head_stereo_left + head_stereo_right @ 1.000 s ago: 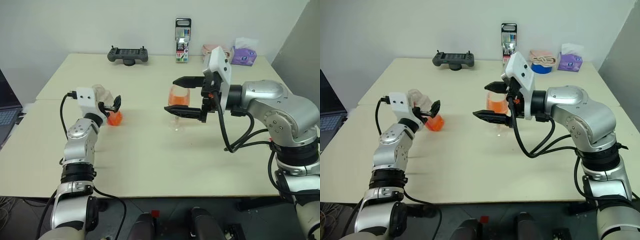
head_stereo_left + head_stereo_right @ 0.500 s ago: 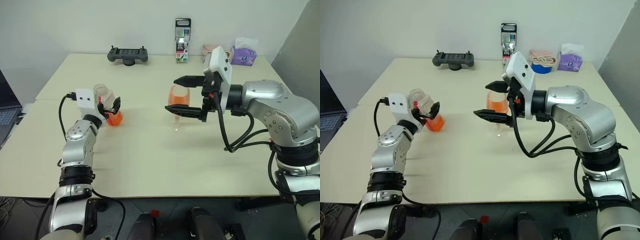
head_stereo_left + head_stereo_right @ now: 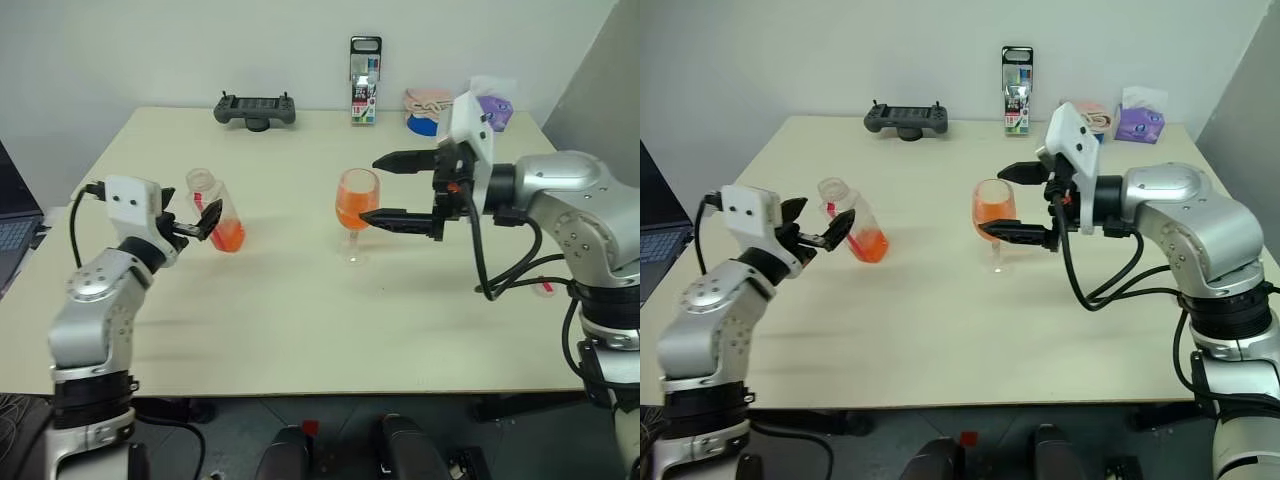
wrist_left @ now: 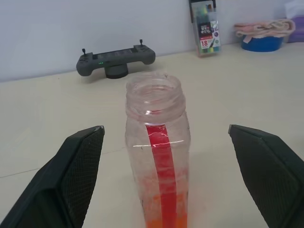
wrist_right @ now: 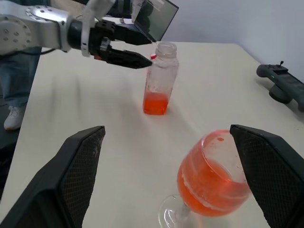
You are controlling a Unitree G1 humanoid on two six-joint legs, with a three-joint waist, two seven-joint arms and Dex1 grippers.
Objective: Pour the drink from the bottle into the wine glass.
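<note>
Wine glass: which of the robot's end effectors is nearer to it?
Right. The right end effector is open just beside the wine glass, fingers apart from it; the left end effector is across the table by the bottle.

The left gripper (image 3: 190, 224) drew back off the bottle (image 3: 214, 212), now upright; the right gripper (image 3: 398, 190) cleared the wine glass (image 3: 356, 209).

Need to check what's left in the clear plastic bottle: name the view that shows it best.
The right wrist view: the clear plastic bottle stands in full view, uncapped, orange-red drink only at its bottom. The left wrist view cuts off its bottom; the eye views show it small.
</note>
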